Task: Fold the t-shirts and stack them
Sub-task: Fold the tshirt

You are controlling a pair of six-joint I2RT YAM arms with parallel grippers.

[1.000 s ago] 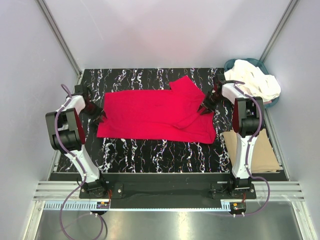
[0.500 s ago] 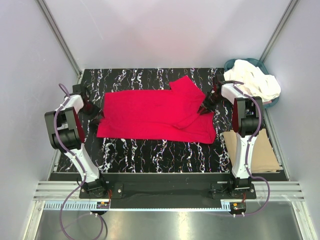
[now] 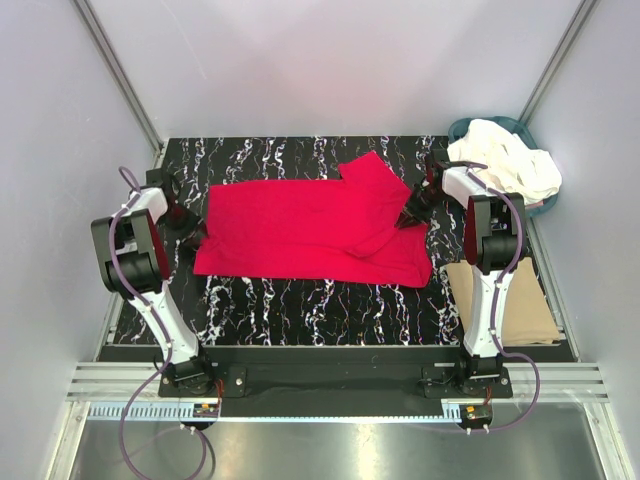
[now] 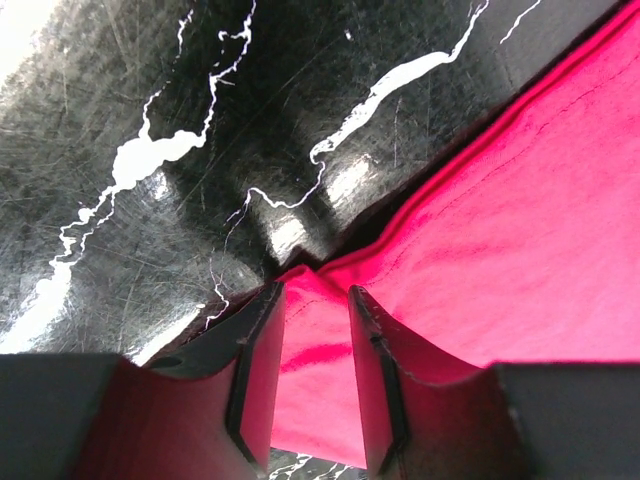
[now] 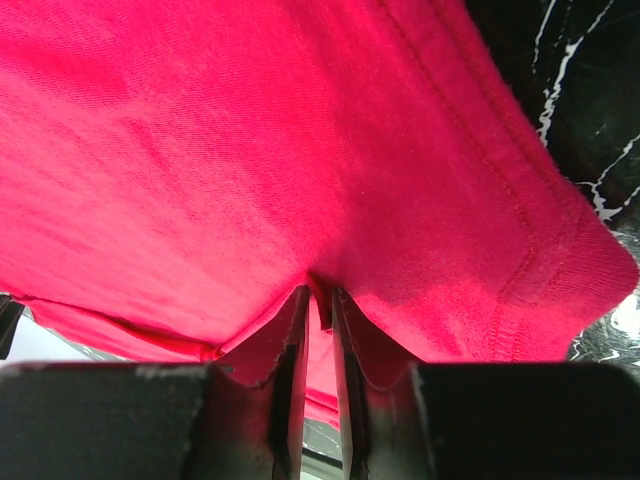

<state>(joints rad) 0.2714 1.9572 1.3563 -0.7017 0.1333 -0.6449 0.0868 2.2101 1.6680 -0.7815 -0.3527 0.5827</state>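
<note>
A red t-shirt [image 3: 300, 225] lies spread across the black marbled table [image 3: 300, 300], with one sleeve folded over at its right end. My left gripper [image 3: 193, 236] is at the shirt's left edge. In the left wrist view it [image 4: 315, 292] stands open, and the shirt's edge [image 4: 320, 350] lies slightly bunched between its fingers. My right gripper [image 3: 410, 212] is at the right sleeve. Its jaws [image 5: 319, 292] are shut on a pinched fold of the red cloth [image 5: 250, 150], which sits between the fingertips.
A teal basket [image 3: 462, 127] at the back right holds a heap of white clothes [image 3: 505, 160]. A tan folded piece [image 3: 505, 300] lies at the table's right edge beside the right arm. Grey walls close in on both sides.
The left arm's wrist has shifted slightly back and left at the shirt's edge. The right gripper has barely moved, and the shirt lies as before.
</note>
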